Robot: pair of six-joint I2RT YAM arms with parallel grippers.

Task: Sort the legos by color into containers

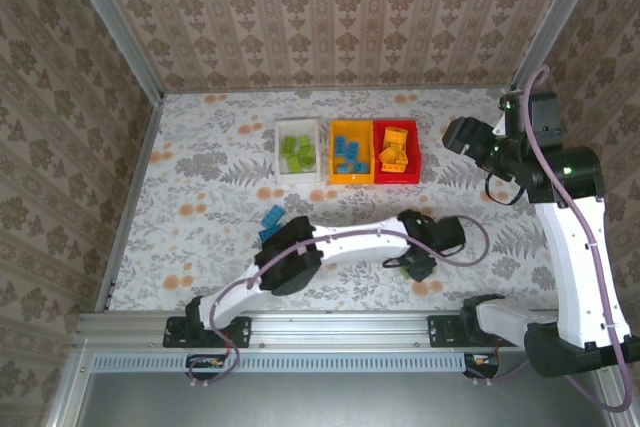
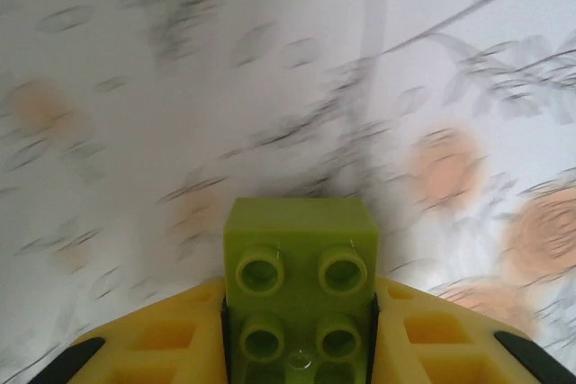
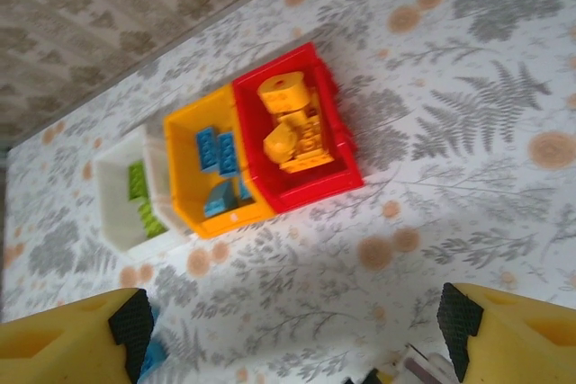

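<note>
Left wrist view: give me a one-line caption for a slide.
The left hand clamps a lime green lego between yellow fingers, studs toward the camera, blurred floral tablecloth behind.

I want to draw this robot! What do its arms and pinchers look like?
Both arms are white tubes with chunky black joints: the left arm and the right arm. A thin lilac cable loops along each. The fingers are yellow plastic with square hollows, tipped by black pads.
</note>
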